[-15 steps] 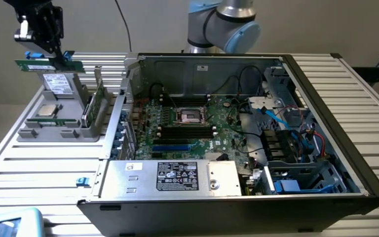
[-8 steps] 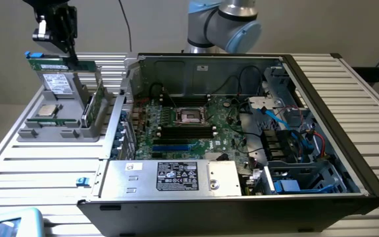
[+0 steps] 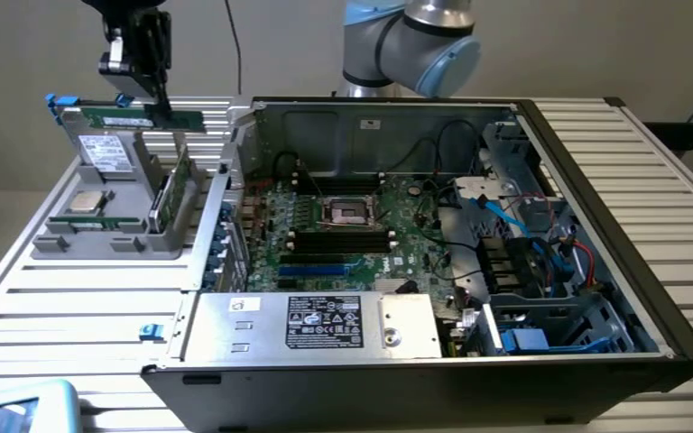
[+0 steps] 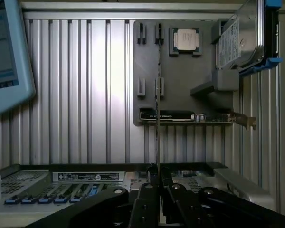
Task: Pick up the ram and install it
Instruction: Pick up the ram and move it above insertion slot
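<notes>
My gripper (image 3: 158,106) hangs above the grey holder (image 3: 69,242) at the exterior view's left, shut on the ram (image 3: 130,121). The ram is a thin green stick held level, lifted clear of the holder's slots. In the wrist view the ram (image 4: 157,95) appears edge-on as a thin line rising from between my fingertips (image 4: 149,183). The open computer case lies at the exterior view's right, with the green motherboard (image 3: 407,236) and its long black slots (image 3: 340,240) inside, apart from the gripper.
The holder (image 4: 180,80) also carries a processor (image 4: 186,39), a hard drive (image 4: 240,40) and an upright card (image 3: 172,194). A metal power supply box (image 3: 310,323) fills the case's near edge; cables and drive bays (image 3: 527,262) crowd its right side. A screen (image 4: 7,52) stands nearby.
</notes>
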`<state>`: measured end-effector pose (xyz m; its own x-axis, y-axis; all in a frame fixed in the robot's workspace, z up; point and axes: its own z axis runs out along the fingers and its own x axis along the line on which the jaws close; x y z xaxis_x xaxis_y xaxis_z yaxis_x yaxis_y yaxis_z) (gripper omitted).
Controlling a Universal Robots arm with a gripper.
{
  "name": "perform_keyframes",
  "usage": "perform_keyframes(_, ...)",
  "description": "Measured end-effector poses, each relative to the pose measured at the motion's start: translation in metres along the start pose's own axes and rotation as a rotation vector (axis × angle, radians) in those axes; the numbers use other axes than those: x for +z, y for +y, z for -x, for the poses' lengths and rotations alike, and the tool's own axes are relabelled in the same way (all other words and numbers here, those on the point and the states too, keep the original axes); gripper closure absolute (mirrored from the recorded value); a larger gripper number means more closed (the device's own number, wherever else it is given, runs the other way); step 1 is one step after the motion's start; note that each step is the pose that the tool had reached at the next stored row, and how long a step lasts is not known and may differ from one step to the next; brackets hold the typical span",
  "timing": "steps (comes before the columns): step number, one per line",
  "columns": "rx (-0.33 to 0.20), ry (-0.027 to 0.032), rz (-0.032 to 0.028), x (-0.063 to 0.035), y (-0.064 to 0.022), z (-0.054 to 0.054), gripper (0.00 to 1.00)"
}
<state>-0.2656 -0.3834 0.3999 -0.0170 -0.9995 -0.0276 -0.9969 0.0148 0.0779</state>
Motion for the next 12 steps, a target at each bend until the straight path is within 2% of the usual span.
perform_keyframes(12, -0.004, 0.0004, 0.0036, -0.0051, -0.0542, 0.001, 0.87)
